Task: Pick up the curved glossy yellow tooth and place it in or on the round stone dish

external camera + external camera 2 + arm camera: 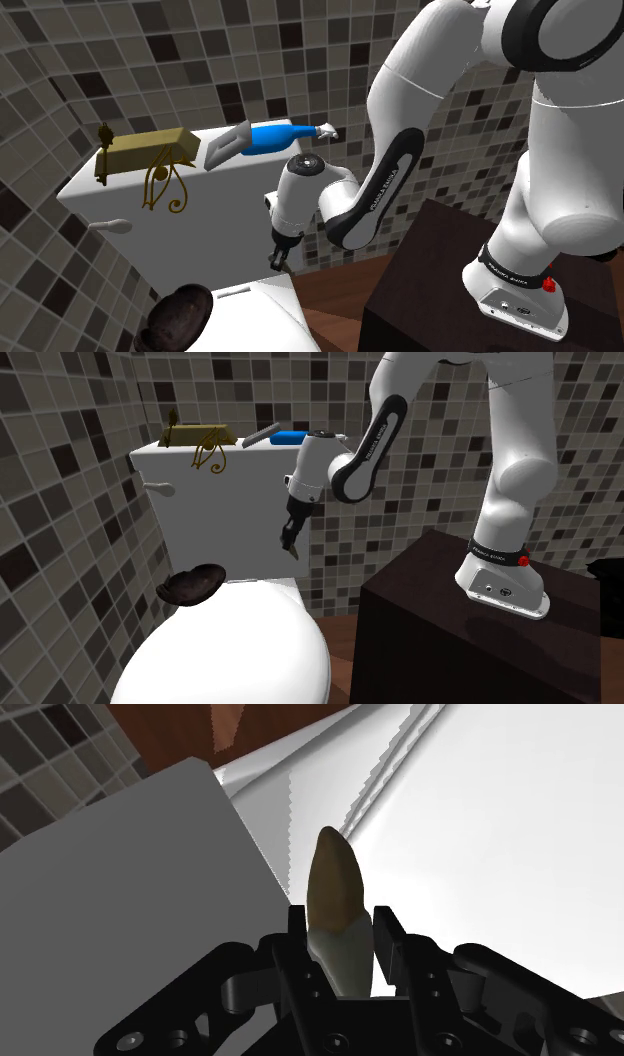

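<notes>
While claw (340, 926) clamps tooth (335, 884) between both fingers, carry step judged in hand. Tooth: olive-yellow tip, pale base, pointing out past fingertips. Claw hangs above white toilet lid (250, 642), in front of tank (200, 492). Dark round dish (190, 584) at lid edge, toward second exterior view's left, apart from claw. Next move: carry across, lower over dish, release.

On toilet tank (220, 222), blue bottle (275, 138)
</notes>
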{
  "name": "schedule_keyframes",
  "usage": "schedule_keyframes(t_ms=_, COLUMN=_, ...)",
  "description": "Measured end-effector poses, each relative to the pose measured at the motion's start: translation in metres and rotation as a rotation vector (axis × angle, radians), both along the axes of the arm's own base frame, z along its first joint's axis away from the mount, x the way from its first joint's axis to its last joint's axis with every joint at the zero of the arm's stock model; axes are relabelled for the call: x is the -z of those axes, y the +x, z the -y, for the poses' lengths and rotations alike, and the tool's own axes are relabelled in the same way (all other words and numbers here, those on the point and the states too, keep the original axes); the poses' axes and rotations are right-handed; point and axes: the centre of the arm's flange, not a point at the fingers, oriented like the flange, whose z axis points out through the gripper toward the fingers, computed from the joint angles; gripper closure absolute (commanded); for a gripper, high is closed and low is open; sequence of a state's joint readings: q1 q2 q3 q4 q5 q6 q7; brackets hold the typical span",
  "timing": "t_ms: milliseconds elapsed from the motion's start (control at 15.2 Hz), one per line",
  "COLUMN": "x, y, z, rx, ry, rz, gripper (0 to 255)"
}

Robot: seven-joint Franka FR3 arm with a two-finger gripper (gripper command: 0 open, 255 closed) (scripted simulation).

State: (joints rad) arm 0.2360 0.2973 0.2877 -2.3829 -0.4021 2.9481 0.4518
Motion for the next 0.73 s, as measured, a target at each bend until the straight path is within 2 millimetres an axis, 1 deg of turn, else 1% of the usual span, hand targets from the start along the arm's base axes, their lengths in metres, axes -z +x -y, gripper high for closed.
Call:
schedule_keyframes(t_ms=396, x=-0.031, y=-0.001, z=-0.001, rx=0.002, ry=0.000, rz=0.002, gripper=255)
schedule_keyframes(t_ms=462, x=-0.033, y=0.004, z=-0.005, rx=0.001, ry=0.000, rz=0.002, gripper=255)
schedule_keyframes(t_ms=594, x=-0.033, y=0.017, z=-0.023, rx=0.001, ry=0.001, rz=0.001, gripper=255)
schedule_keyframes(t_ms=660, x=-0.036, y=0.025, z=-0.032, rx=0.001, ry=0.001, rz=0.001, gripper=255)
schedule_keyframes(t_ms=726, x=-0.034, y=0.034, z=-0.042, rx=0.000, ry=0.001, rz=0.001, gripper=255)
